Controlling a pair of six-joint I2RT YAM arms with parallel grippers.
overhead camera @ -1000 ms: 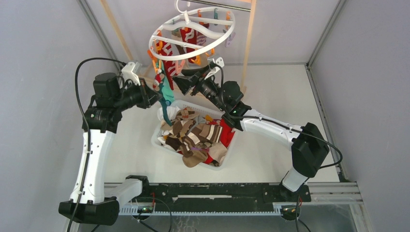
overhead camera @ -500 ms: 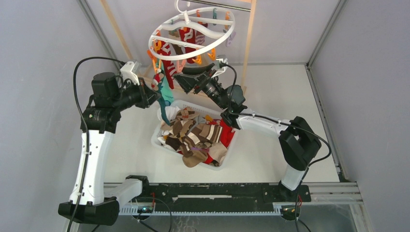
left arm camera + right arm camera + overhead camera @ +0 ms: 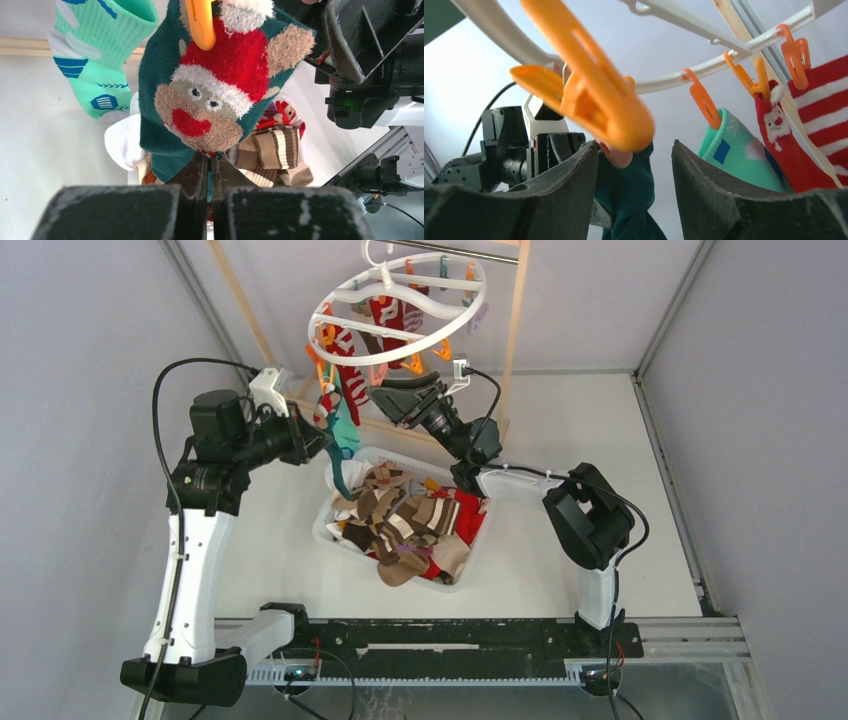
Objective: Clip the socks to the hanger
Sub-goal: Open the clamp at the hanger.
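The white ring hanger [image 3: 385, 282] hangs at the back with several socks pegged on it. My left gripper [image 3: 322, 432] is shut on the middle of a dark green sock with a red and tan face [image 3: 210, 95]. An orange peg [image 3: 200, 20] sits at that sock's top edge. My right gripper [image 3: 388, 398] is open just under the ring [image 3: 669, 80], its jaws to either side of a big orange peg [image 3: 589, 95]. The green sock [image 3: 629, 195] hangs behind that peg. A mint-teal sock [image 3: 739, 145] and red socks [image 3: 784, 135] hang to the right.
A translucent white tub [image 3: 326, 530] heaped with brown, tan and red socks [image 3: 405, 525] stands between the arms. The pale wooden pole frame [image 3: 515, 330] stands behind the hanger. Grey walls close in left, right and back.
My right arm has folded in, its elbow swinging left, and its gripper has turned under the ring. My left arm holds still with the green sock.
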